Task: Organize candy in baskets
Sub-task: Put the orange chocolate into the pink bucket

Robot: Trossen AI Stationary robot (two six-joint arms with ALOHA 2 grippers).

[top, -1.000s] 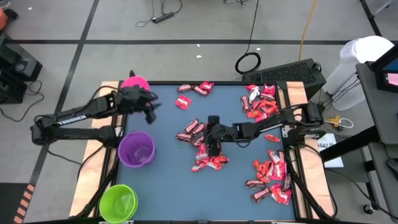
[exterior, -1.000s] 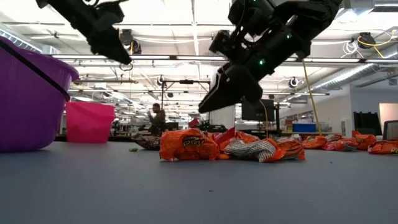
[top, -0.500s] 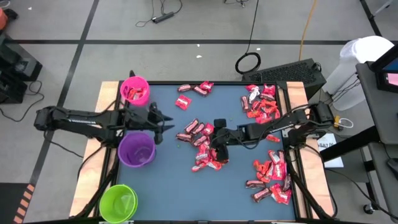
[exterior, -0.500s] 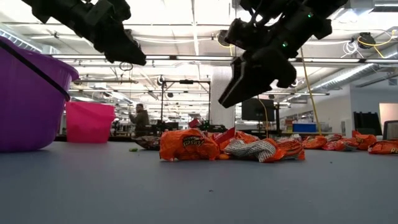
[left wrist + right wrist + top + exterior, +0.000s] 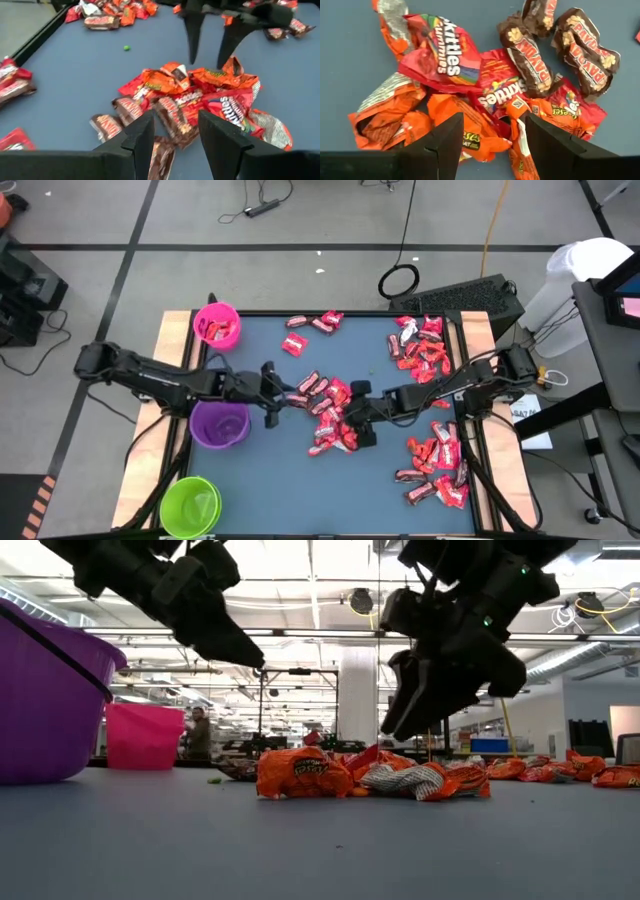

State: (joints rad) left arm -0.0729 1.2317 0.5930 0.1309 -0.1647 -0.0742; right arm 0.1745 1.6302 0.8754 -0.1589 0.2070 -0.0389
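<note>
Seen in the high view along the left edge of the table [image 5: 260, 480]: pink basket [image 5: 217, 326] at upper left with a few red candy pieces inside, purple basket [image 5: 219, 423] at middle left and green basket [image 5: 189, 506] at lower left, both without visible candy. Spread over the centre, the upper right and the lower right of the dark surface, the loose candy [image 5: 330, 405]. Left gripper [image 5: 272, 388] at centre-left, well above the table, and right gripper [image 5: 358, 423] at centre, just above the central heap, both with fingers parted and grasping nothing.
</note>
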